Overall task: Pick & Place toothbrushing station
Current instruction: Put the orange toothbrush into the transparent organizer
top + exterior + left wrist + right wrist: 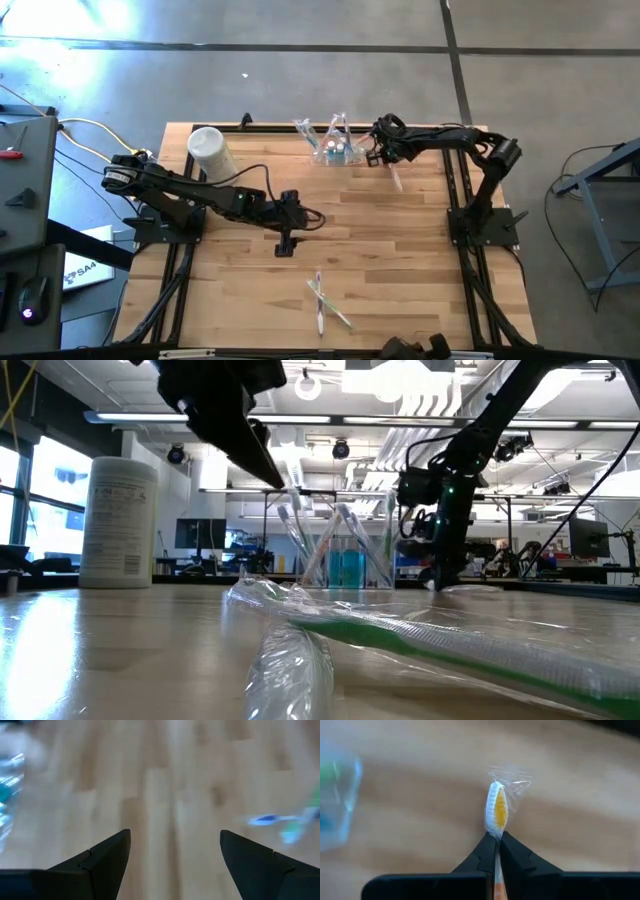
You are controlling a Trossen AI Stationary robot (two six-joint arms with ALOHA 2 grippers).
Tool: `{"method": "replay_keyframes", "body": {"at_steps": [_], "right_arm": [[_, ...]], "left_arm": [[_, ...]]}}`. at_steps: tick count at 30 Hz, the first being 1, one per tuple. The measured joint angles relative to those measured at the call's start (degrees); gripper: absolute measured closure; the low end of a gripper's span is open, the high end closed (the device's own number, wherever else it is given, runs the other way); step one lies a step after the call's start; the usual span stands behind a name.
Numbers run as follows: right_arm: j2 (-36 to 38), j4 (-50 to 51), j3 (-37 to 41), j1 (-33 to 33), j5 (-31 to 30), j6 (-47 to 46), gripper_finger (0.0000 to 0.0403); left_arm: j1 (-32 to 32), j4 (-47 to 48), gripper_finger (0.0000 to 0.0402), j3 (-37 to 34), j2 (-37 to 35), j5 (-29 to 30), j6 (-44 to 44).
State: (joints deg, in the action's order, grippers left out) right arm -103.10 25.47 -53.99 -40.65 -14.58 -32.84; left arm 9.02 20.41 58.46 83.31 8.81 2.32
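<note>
The see-through holder (335,148) stands at the table's far middle with several wrapped toothbrushes upright in it; it also shows in the low view (340,550). My right gripper (379,154) is just to the right of the holder, shut on a wrapped toothbrush with an orange and white head (496,814). My left gripper (312,216) hovers open and empty over the table's middle, its fingers (107,855) spread over bare wood. Two wrapped toothbrushes (325,300) lie crossed near the front edge. My right gripper pinches the wrapped toothbrush between its two fingers, on the neck just below the head (496,840). The fingers point down across the brush, and the head sticks out past the fingertips in its clear wrapper. Whether the brush touches the table, I cannot tell.
A white cylindrical canister (210,150) stands at the far left of the table, next to my left arm. A wrapped green toothbrush (450,645) lies close in front in the low view. Bare wood lies between the holder and the front toothbrushes.
</note>
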Motion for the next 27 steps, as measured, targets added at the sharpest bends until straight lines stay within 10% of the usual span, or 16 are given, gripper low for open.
{"method": "replay_keyframes", "body": {"at_steps": [8, 27], "right_arm": [[7.7, 10.8, 0.5, 5.9, -8.4, 1.0, 0.0399], [34.6, 8.3, 9.5, 38.5, -19.6, -3.4, 0.0399]], "left_arm": [[1.4, -7.0, 0.0098, 0.0, 0.0, -14.3, -5.0], [4.1, -14.0, 0.0098, 0.0, 0.0, -9.7, -1.7]]}}
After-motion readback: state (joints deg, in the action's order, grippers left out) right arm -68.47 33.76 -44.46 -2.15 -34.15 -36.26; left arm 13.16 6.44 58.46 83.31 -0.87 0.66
